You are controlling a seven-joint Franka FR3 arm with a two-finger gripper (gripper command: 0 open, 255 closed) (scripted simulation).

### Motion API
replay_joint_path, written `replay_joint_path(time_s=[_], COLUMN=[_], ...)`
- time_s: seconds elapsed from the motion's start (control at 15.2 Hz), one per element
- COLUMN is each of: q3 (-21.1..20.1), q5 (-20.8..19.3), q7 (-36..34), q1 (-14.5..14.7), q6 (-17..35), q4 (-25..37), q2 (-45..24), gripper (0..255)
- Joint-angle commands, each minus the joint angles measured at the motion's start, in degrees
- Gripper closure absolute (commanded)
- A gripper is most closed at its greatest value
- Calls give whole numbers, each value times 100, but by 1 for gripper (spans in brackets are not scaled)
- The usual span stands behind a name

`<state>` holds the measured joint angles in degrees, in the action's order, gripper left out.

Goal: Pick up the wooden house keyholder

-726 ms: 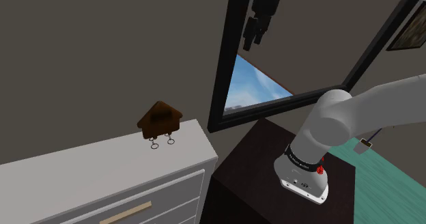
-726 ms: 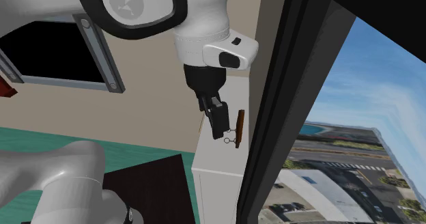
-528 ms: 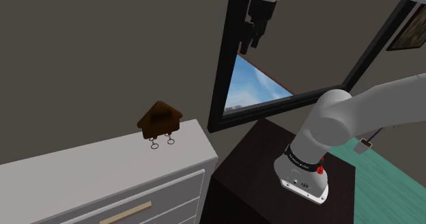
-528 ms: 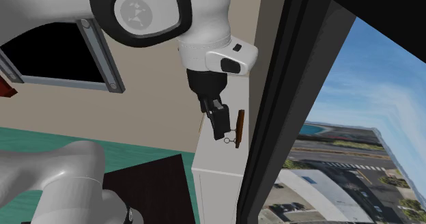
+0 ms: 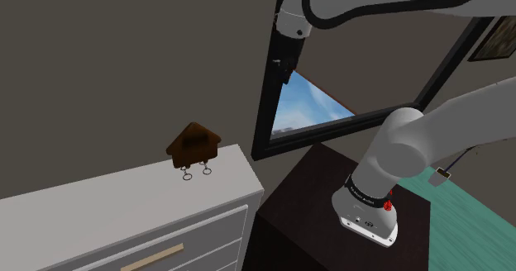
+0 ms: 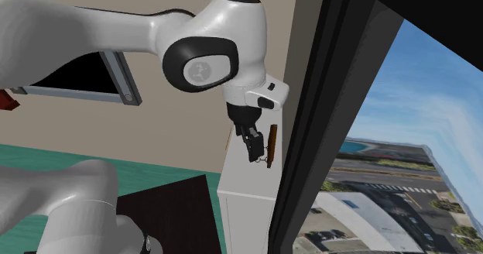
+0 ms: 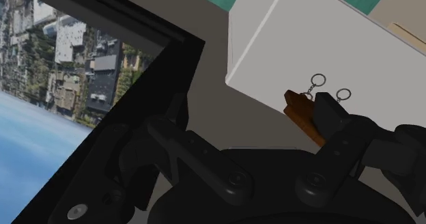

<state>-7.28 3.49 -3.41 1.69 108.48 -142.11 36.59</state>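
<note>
The house keyholder (image 5: pixel 193 143) is dark brown wood with a peaked roof and two small key rings hanging below. It stands at the back of the white dresser top (image 5: pixel 124 195), against the dark wall. My black gripper (image 5: pixel 283 68) hangs high in front of the window frame, well above the keyholder and off to the shoulder view's right. In the second exterior view the gripper (image 6: pixel 252 150) sits just beside the keyholder (image 6: pixel 272 142), which is seen edge-on. In the wrist view the fingers stand apart, open and empty, and the keyholder (image 7: pixel 298 108) lies beyond one fingertip (image 7: pixel 330 113).
A black-framed window (image 5: pixel 273 112) showing sky and city runs close beside the gripper. The dresser's drawer front has a pale handle (image 5: pixel 152 258). My dark stand (image 5: pixel 306 203) sits beside the dresser, on a teal floor (image 5: pixel 471 228).
The arm has swung toward the shoulder view's left and the gripper has moved with it, further from the second exterior camera and closer to the keyholder. The keyholder has not moved.
</note>
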Motion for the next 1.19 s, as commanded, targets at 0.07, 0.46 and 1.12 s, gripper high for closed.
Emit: replay_joint_path(time_s=[0.07,0.46,1.12], q3=[-165,-535,-1092], q5=[115,277,-10], q7=[-167,-525,-1359], q1=[70,191,290], q6=[557,1723,3513], q4=[-199,-399,-70], q2=[-345,-1300,-3416], gripper=[0,0,0])
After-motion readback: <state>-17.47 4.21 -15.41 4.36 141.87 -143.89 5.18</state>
